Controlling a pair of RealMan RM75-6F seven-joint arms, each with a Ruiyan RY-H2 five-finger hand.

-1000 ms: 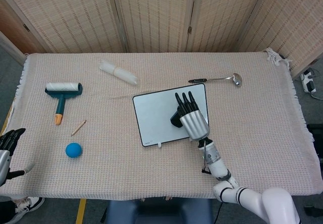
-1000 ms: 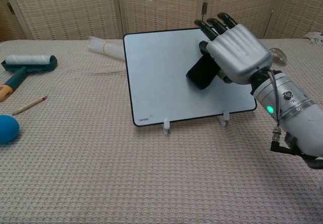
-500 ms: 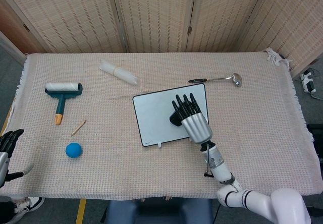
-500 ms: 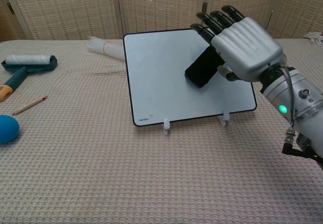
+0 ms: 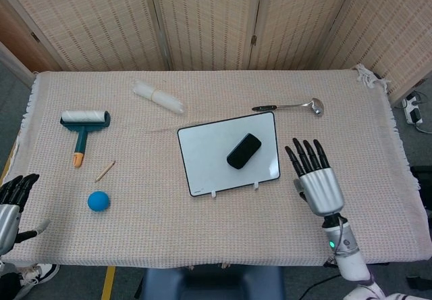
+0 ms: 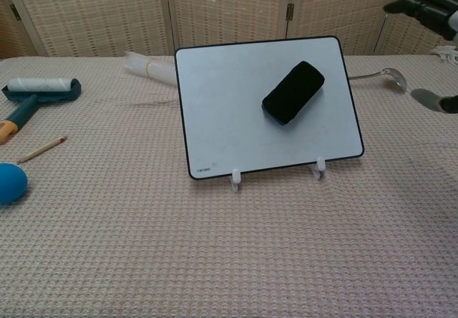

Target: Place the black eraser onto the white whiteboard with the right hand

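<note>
The right hand [image 5: 316, 182] is open wide with its fingers spread, holding nothing. Just to its left, the black eraser [image 5: 244, 151] lies on the white whiteboard [image 5: 202, 158]. The left hand [image 5: 12, 202] is far off to its left, its fingers straight.

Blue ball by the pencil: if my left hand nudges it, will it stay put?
Probably not. The blue ball looks fully round, so it would likely roll. The woven tablecloth may slow it a little. It seems small and light.
</note>
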